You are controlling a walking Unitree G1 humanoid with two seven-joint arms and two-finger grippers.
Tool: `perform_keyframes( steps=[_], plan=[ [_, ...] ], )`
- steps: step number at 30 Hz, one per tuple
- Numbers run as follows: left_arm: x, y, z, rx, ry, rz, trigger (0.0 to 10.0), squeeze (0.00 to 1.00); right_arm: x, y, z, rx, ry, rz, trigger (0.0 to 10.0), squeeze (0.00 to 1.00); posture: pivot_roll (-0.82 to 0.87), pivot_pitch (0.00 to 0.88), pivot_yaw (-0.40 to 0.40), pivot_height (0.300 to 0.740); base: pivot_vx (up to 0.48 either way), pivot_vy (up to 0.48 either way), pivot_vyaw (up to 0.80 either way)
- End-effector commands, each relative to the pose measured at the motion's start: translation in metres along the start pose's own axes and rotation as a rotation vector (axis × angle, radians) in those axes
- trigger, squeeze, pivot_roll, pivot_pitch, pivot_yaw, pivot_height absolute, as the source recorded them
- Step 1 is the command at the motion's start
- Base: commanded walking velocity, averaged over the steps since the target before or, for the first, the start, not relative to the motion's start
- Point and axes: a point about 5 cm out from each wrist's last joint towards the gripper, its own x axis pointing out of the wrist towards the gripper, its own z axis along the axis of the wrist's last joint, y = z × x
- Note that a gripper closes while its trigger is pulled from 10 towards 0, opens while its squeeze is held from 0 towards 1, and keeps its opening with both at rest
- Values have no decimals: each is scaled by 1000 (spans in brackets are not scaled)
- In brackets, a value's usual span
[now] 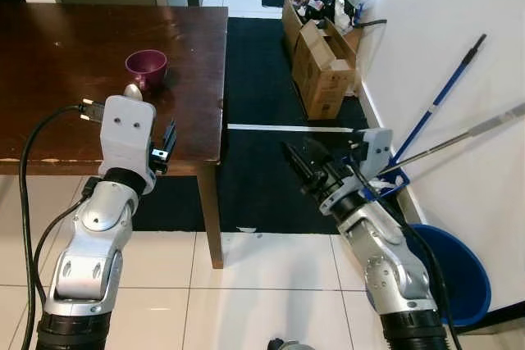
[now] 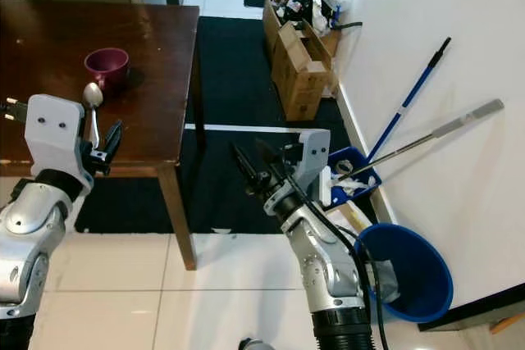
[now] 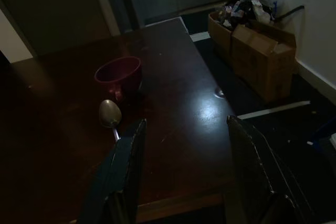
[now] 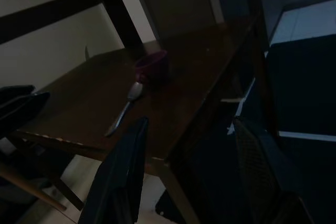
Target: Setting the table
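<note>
You've got one spoon (image 2: 92,112) and one maroon cup (image 2: 107,65) on the dark wooden table (image 2: 156,55), nothing else on it. The spoon lies flat, bowl end toward the cup and just short of it, handle running toward the table's near edge; both sit on the right part of the table, back from the right edge. Your left gripper (image 2: 108,143) hovers at the near edge, just beside the spoon handle's end, fingers (image 3: 123,166) spread apart and holding nothing; in the left wrist view the spoon handle runs in beside one finger. Your right gripper (image 2: 250,165) is off the table, out past its near right corner over the black floor mat (image 2: 238,88), fingers (image 4: 126,166) also apart and empty, pointed back at the table. Off to the right along the white wall: two cardboard boxes (image 1: 321,63), only the back one stuffed with clutter, one blue bucket (image 2: 410,272) on the tile floor, one blue-handled pole (image 1: 443,92) and one grey pole (image 2: 426,138) leaning on the wall, and a small blue bin (image 2: 353,171) at their base.
</note>
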Motion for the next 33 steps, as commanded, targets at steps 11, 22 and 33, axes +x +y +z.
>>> perform_keyframes(
  steps=[11,22,33],
  plan=[
    [-1,-7,-8,-22,16,-9,10000,0,3,0,8,-26,-19,20,10000,0,-9,8,31,740,0,0,0],
    [3,-7,-8,-15,20,-5,10000,0,1,-1,8,-11,-30,5,10000,0,-18,14,40,740,0,0,0],
    [3,-8,-11,2,22,9,10000,0,1,-1,10,-8,-38,4,10000,0,-19,19,37,740,144,0,0]
  ],
)
